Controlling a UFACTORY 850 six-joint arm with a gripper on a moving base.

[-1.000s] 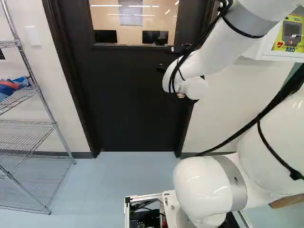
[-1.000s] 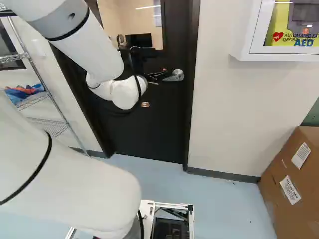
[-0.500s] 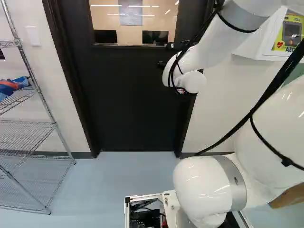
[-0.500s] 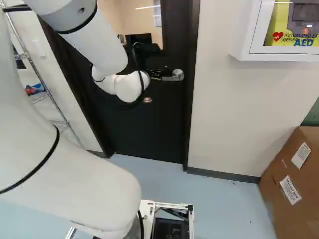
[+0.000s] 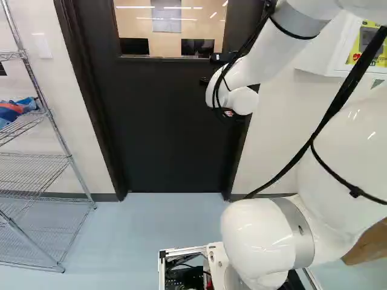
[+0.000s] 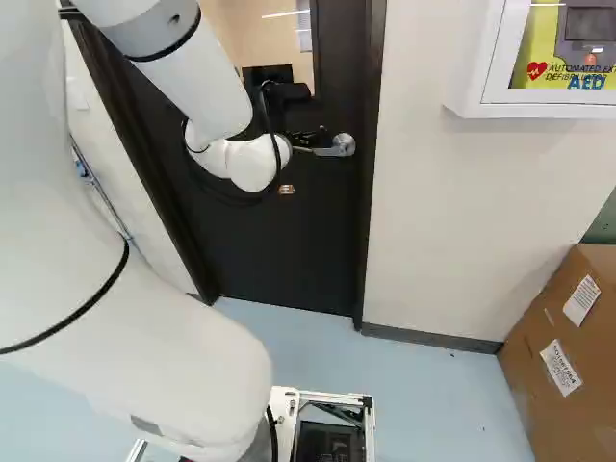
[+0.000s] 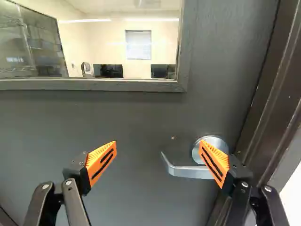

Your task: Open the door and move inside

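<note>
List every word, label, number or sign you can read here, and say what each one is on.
"AED": yellow sign in the white wall cabinet.
"AUTOMATED EX", cut off at the view's edge: same sign; the line below is too blurred to read surely.
Upper white label and lower white label on the cardboard box: too small to read.
Small mark at the arm's wrist: too small.

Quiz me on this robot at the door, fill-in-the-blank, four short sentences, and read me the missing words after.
1. The gripper is ____, not shut on the door handle.
2. Its pads are ____ in colour.
3. The door is ____, not ajar.
4. In the right base view, the cardboard box stands to the ____ of the door.

Missing words: open; orange; closed; right.
</note>
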